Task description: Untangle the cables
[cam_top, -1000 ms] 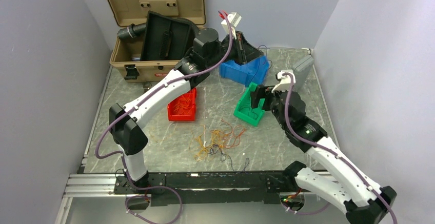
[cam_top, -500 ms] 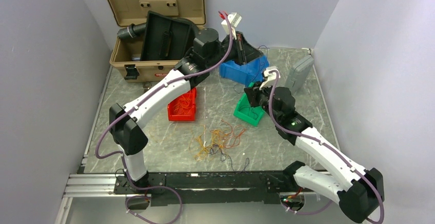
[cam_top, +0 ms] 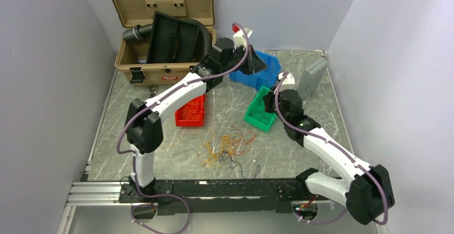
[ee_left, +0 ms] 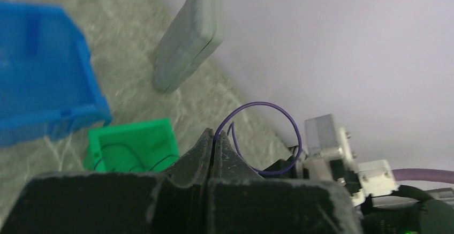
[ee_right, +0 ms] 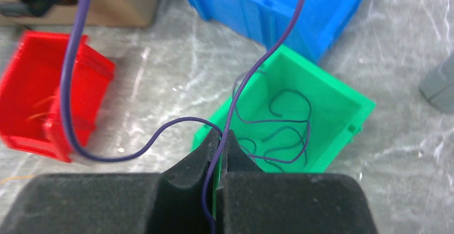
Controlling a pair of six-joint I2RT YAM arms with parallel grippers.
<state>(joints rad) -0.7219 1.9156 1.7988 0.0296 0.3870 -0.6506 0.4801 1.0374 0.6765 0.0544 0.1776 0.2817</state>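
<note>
We see the cables (cam_top: pixel 227 148), a loose tangle of thin orange and yellow wires with some dark ones, on the table (cam_top: pixel 160 153) near its six o'clock edge. At two o'clock from them, over the green bin (ee_right: pixel 342 105), the right gripper (ee_right: pixel 219 137) is clamped on a purple wire (ee_right: pixel 76 30). The left gripper (ee_left: pixel 213 140), at eleven o'clock of the right one, pinches purple wire too.

A robot lab: plain grey walls (cam_top: pixel 48 84) box in a marble-patterned table (cam_top: pixel 160 153), bolted rail (cam_top: pixel 96 194) at 6 o'clock, coloured bins (cam_top: pixel 190 111) mid-table, tan tool case (cam_top: pixel 160 9) at 11 o'clock.
</note>
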